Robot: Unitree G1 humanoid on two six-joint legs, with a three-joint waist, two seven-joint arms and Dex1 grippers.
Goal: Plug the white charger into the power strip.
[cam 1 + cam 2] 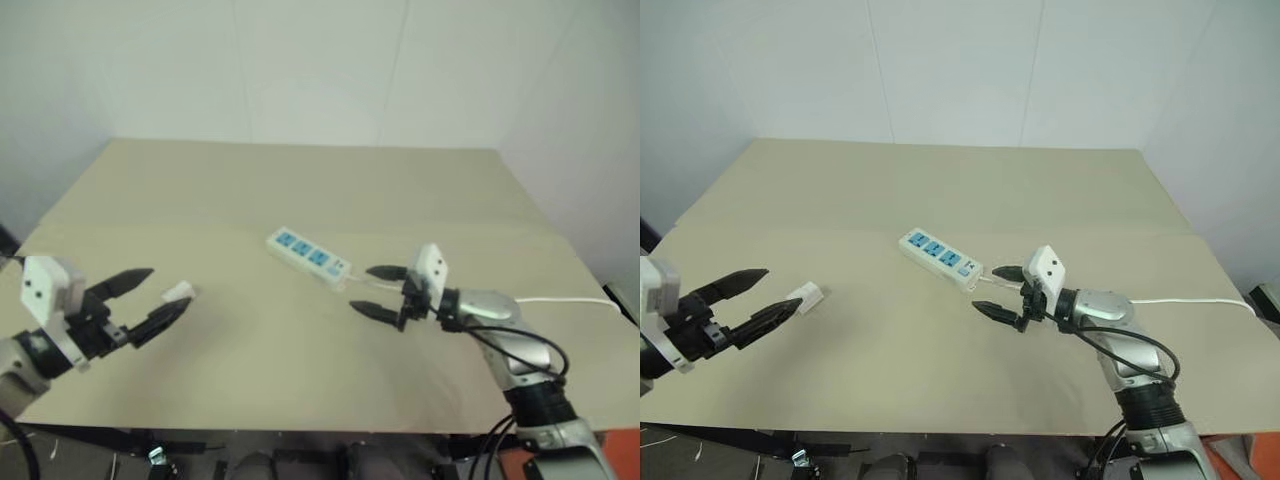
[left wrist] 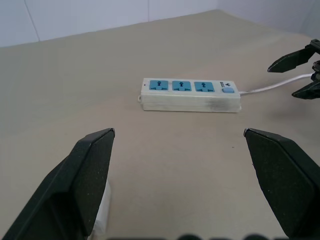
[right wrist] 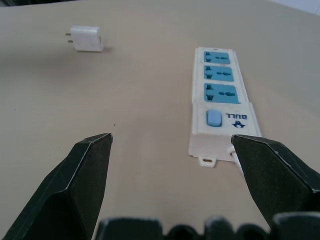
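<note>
Both grippers gape wide and empty, neither yet lined up on its own part
The white charger lies just beyond the left gripper, still to be grasped; the power strip has its switch end just ahead of the right gripper, still to be braced

A broad counter with a plain beige top fills most of the scene, a faint seam running across it from side to side. Behind it rise pale white walls made of flat panels with thin vertical joints. The light is soft and even. Under the counter's near edge, the floor is dark.
</note>
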